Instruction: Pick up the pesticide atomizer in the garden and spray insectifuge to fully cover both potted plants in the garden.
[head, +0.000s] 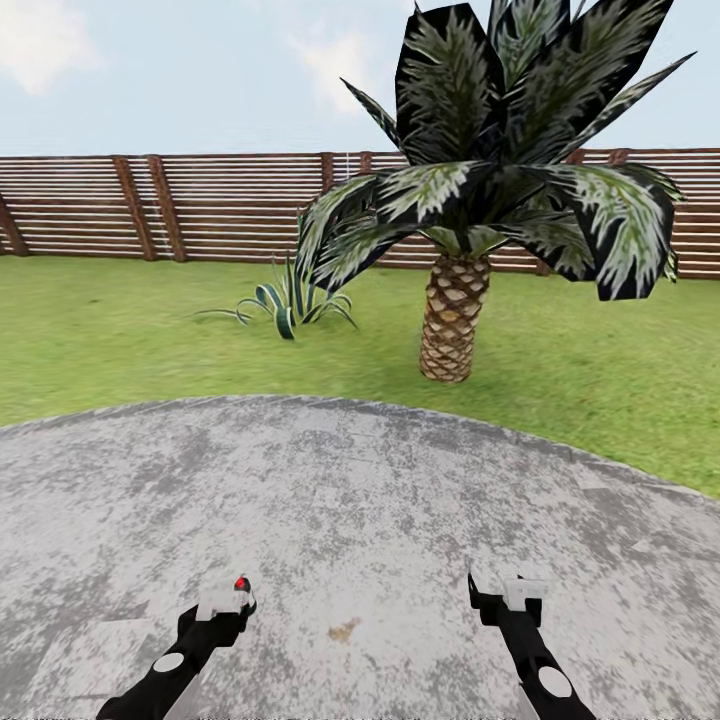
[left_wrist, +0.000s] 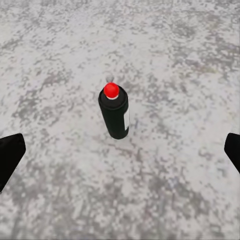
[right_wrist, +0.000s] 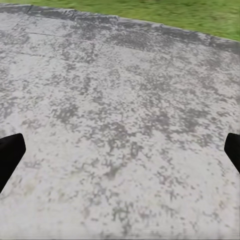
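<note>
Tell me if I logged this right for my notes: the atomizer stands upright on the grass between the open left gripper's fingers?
Not quite. The pesticide atomizer stands upright on the grey paved patio, not grass. The left wrist view shows it between the open left gripper's fingers, untouched.

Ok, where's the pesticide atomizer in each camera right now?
Head view: pesticide atomizer low left, red tip showing.
Left wrist view: centre, upright on the patio paving.
Right wrist view: patio paving and lawn edge.
Shared landmark: the mottled grey patio paving.
</note>
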